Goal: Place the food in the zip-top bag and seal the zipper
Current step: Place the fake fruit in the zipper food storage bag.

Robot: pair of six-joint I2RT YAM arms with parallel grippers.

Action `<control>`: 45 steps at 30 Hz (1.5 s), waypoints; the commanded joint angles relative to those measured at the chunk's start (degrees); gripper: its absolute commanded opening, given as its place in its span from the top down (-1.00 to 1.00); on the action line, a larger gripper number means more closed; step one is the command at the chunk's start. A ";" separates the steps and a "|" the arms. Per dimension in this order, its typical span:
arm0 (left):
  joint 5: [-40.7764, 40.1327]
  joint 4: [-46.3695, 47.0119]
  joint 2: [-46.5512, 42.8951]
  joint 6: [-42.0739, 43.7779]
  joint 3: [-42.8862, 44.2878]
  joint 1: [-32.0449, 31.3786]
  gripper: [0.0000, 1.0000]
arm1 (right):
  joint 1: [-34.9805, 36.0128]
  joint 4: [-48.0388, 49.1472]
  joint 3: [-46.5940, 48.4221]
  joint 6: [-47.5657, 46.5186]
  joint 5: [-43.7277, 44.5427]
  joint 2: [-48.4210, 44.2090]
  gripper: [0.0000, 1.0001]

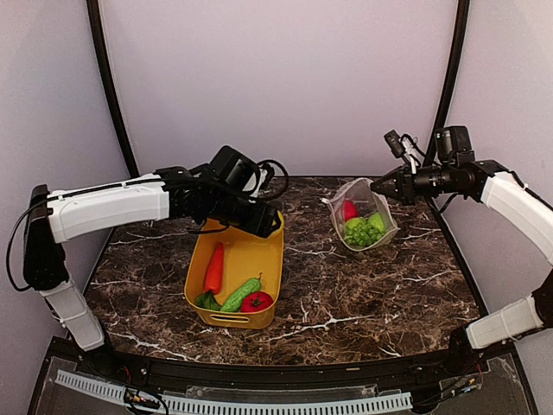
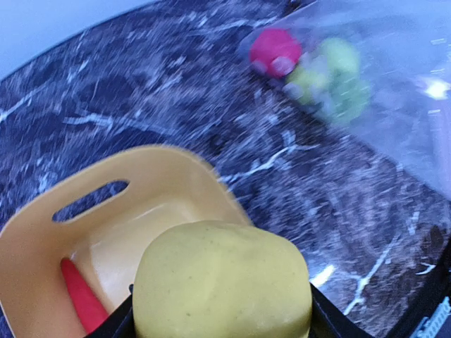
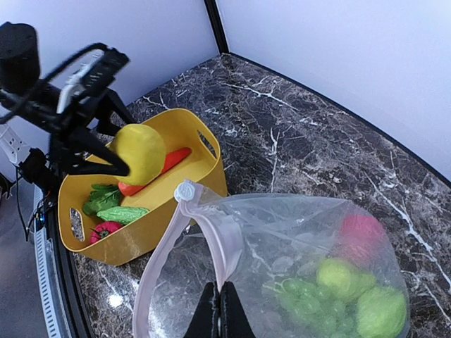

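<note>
My left gripper (image 1: pixel 262 223) is shut on the yellow lemon (image 2: pixel 222 278) and holds it above the far end of the yellow tub (image 1: pixel 229 318). The lemon also shows in the right wrist view (image 3: pixel 141 151). My right gripper (image 1: pixel 377 186) is shut on the mouth edge of the clear zip-top bag (image 1: pixel 365 207) and holds it up and open toward the tub. Its pinkish zipper strip (image 3: pixel 158 260) ends in a white slider (image 3: pixel 185 191). Inside the bag lie a red fruit (image 1: pixel 350 210), a green pear (image 1: pixel 377 222) and grapes (image 1: pixel 361 233).
In the tub lie an orange-red carrot (image 1: pixel 214 268), a cucumber (image 1: pixel 240 294), a red fruit (image 1: pixel 257 302) and a dark green leafy piece (image 1: pixel 206 300). The dark marble table (image 1: pixel 346 294) is walled by pale panels behind and at the sides.
</note>
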 commanded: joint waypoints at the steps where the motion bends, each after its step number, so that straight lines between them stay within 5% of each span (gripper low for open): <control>1: 3.32 12.33 -6.71 3.90 -1.76 -4.97 -0.08 | 0.69 -2.69 5.03 0.02 -0.21 1.12 1.00; 6: 10.98 30.32 -8.10 1.90 -5.47 -9.33 -0.04 | 2.21 -5.61 7.62 -0.37 0.62 1.07 1.00; 11: 15.85 37.21 -3.68 1.35 -2.62 -12.42 0.00 | 3.38 -7.61 9.46 -0.21 0.92 1.11 1.00; 21: 10.61 34.72 6.58 1.38 7.41 -14.92 0.11 | 3.95 -11.04 13.36 1.24 -0.77 1.19 1.00; 31: -8.16 19.41 17.27 -0.35 22.31 -14.93 0.12 | 4.02 -11.21 13.78 2.75 -2.49 2.03 1.00; 37: -14.34 16.88 20.65 -2.46 25.14 -14.81 -0.02 | 4.04 -10.85 14.78 3.66 -3.23 2.88 1.00; 45: -5.46 22.29 25.53 -1.81 31.11 -13.52 -0.50 | 3.95 -12.30 18.79 4.84 -1.79 4.36 1.00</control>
